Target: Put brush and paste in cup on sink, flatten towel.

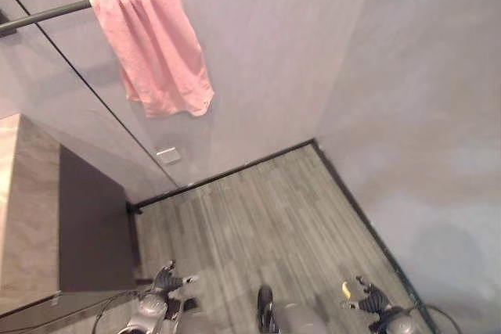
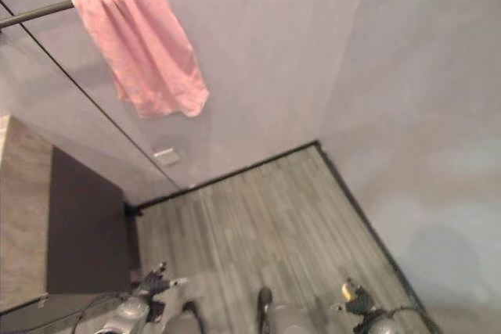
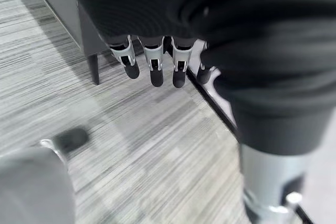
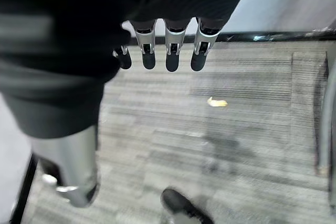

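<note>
Pink terry towel (image 1: pixel 154 44) is hanging bunched in soft folds at one end of a thin dark metal rail (image 1: pixel 43 15) mounted high on the pale grey wall (image 1: pixel 274 60), its long axis falling downward from the rail. Both hands are hanging low by the grey wood-grain plank floor (image 1: pixel 258 209), well apart from the towel, which is lying up and ahead of them, toward the robot's left. The left hand (image 1: pixel 166 281) is sitting nearer the towel's side of the room, beside the beige stone-patterned cabinet (image 1: pixel 31 209) with its dark side panel; its silver dark-tipped fingers (image 3: pixel 152 66) are hanging straight and relaxed, holding nothing. The right hand (image 1: pixel 366 295) is likewise hanging with fingers (image 4: pixel 170 51) loose and empty above the floor, where a small yellowish scrap (image 4: pixel 217 102) is lying. Judging from this, flattening the towel is likely calling for a raise of the left arm first, the cloth looking limp and easy to spread along the rail.
</note>
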